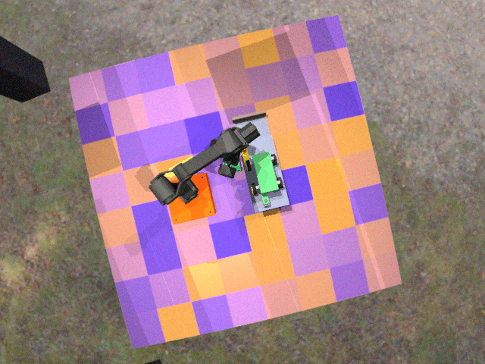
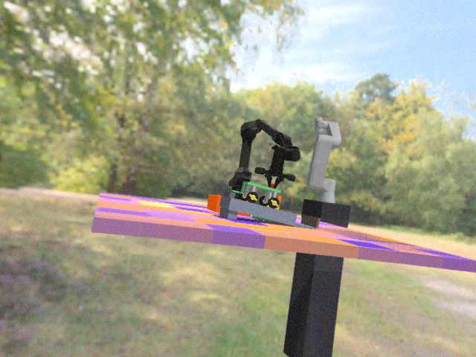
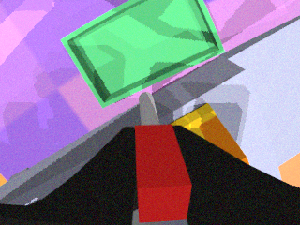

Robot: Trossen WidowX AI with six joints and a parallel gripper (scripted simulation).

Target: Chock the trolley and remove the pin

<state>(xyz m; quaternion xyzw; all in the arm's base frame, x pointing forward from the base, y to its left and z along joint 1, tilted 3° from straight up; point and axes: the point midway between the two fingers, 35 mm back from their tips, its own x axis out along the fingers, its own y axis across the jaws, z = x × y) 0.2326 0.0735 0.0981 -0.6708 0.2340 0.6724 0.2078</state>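
My gripper (image 3: 153, 137) (image 1: 227, 169) (image 2: 274, 183) is shut on the stop pin (image 3: 161, 175), whose red head sits between the black fingers with its grey shaft (image 3: 147, 109) pointing out ahead. It hangs over the near edge of the green tray (image 3: 141, 47) (image 1: 236, 167), which lies on the table beside the ramp (image 1: 273, 202) (image 3: 272, 94) (image 2: 268, 215). The yellow chock (image 3: 199, 119) (image 1: 245, 156) with its orange handle (image 3: 220, 141) stands on the ramp. The green-topped trolley (image 1: 265, 172) (image 2: 261, 188) stands on the ramp with the chock beside its wheel.
The arm's orange base plate (image 1: 198, 202) lies left of the tray. A grey arm (image 2: 323, 161) on a black block (image 2: 326, 212) stands off the table, away from the ramp. A low bar (image 1: 249, 116) closes the ramp's far end.
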